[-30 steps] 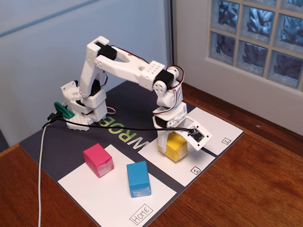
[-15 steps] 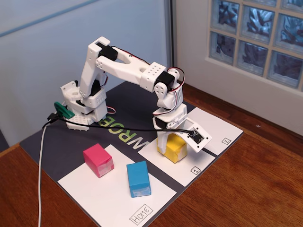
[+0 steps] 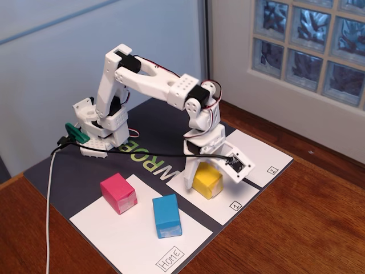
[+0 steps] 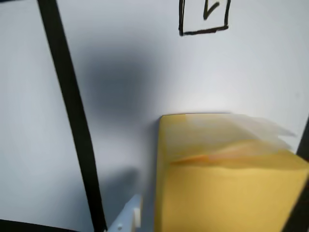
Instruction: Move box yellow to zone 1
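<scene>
Both views show the box yellow [image 4: 227,179] on zone 1 [image 4: 145,72]

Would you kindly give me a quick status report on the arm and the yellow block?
Gripper down around small yellow paper-wrapped block, grip unconfirmed. Block on white paper sheet marked 1. Pink block and blue block on Home sheet, clear.

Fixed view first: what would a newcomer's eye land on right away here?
The white arm's hand bends down over the yellow box, which sits on the zone 1 sheet. On the Home sheet at the front, the pink block and blue block stand apart. In the wrist view the yellow box fills the lower right.
</scene>
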You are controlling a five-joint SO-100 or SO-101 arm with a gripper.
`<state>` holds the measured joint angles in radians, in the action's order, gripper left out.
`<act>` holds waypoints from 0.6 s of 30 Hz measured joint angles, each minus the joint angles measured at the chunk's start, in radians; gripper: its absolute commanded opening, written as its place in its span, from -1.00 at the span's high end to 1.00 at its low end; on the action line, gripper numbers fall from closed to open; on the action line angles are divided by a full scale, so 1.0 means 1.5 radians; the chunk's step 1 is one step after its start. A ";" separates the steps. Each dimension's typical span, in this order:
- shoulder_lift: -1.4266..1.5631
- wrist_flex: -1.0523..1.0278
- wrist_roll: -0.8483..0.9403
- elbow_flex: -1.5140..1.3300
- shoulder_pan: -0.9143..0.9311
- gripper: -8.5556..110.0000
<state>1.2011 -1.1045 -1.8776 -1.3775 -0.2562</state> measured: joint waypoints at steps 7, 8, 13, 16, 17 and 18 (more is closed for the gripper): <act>0.117 -0.065 0.008 0.028 0.000 0.26; 0.135 -0.082 0.012 0.028 0.000 0.29; 0.231 -0.163 0.037 0.028 0.005 0.50; 0.294 -0.201 0.051 0.020 0.022 0.66; 0.314 -0.214 0.055 0.016 0.028 0.71; 0.335 -0.226 0.060 0.009 0.032 0.77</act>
<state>1.7043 -1.4435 -1.7871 -1.3637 -0.2086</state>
